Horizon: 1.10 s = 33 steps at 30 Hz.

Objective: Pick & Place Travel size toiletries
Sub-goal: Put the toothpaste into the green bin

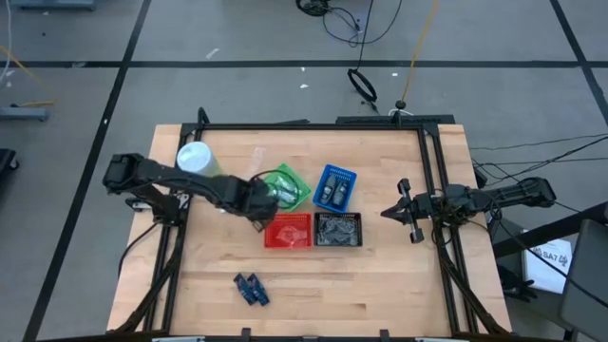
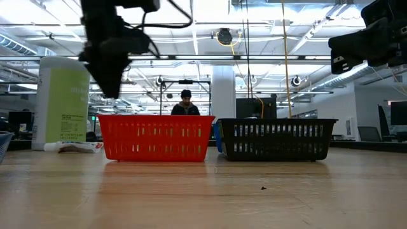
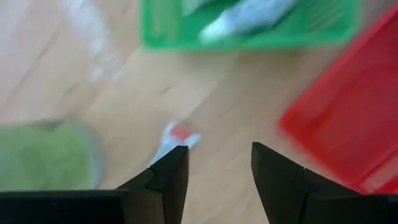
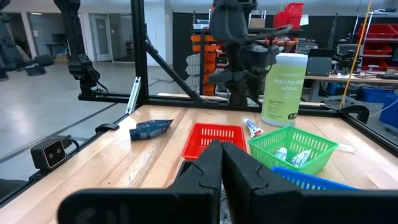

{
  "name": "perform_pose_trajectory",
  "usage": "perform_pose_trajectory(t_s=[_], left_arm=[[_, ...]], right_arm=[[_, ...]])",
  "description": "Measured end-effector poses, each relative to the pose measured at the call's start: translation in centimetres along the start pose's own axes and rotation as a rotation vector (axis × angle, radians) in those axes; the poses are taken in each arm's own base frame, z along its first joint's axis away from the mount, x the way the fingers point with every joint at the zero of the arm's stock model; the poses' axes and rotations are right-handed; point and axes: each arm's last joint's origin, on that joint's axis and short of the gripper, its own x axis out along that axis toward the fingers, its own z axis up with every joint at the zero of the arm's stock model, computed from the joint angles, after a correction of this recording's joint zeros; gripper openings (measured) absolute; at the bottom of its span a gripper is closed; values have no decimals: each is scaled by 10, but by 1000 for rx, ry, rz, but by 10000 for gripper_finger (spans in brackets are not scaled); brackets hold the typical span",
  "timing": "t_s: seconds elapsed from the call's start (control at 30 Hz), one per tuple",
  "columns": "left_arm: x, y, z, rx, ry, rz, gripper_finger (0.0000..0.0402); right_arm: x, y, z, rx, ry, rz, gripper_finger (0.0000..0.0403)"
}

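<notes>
Toiletries in more than one spot. One small whitish tube with a red mark, lying flat on the wooden surface, just past the left pincer's tips and near the big green bottle with the white lid. More whitish tubes inside the green basket. Grey packets inside the black basket. Two dark blue pieces side by side on the bare surface, well apart from the baskets, near the front edge. Some small things in the blue basket too, too small to tell what.

Left pincer up above the surface, between the green bottle and the red basket, pointing down. Released, with its two dark fingers standing apart and only bare wood in the gap. Not touching the tube.

Right pincer off at the right side of the surface, just past the black basket, waiting. Clenched, fingers pressed together, with nothing held.

Far behind the surface, across the room, a person in dark clothes.
</notes>
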Motion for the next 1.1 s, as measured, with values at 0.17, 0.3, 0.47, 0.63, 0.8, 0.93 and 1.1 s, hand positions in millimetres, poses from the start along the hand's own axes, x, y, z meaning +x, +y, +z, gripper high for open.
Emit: perform_pose_trajectory(t_s=[0.17, 0.3, 0.47, 0.63, 0.8, 0.93, 1.1], left_arm=[[-4, 3, -14, -35, 53, 103, 173], [-5, 4, -20, 11, 82, 138, 173], [-5, -1, -24, 112, 80, 122, 173], [6, -4, -24, 121, 113, 151, 173], [30, 5, -35, 144, 171, 203, 173], [54, 13, -45, 116, 215, 180, 173], [76, 22, -55, 104, 231, 182, 173]], right_arm=[[0, 0, 0, 0, 0, 0, 0], [0, 0, 0, 0, 0, 0, 0], [0, 0, 0, 0, 0, 0, 0], [0, 0, 0, 0, 0, 0, 0], [0, 0, 0, 0, 0, 0, 0], [0, 0, 0, 0, 0, 0, 0], [0, 0, 0, 0, 0, 0, 0]])
